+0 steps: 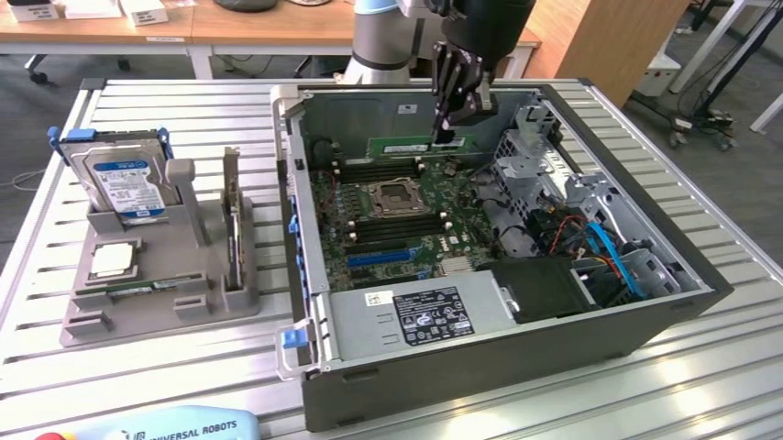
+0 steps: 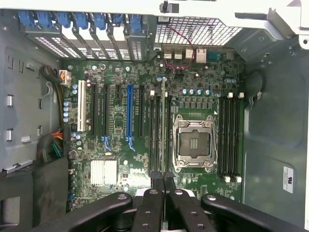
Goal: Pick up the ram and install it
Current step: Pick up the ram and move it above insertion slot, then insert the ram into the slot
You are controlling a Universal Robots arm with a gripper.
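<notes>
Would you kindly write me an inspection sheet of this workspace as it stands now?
Surface: slatted metal table, carrying an open computer case and a grey holder.
Job's things: the ram is held over the motherboard; it looks not yet seated in a slot.
Clutter: hard drive upright in the holder; processor chip lying flat in it.
Grippers: gripper shut on the ram, above the case.
Cables: blue cables inside the case, at the exterior view's right.
Surroundings: wooden desks behind the table.
</notes>
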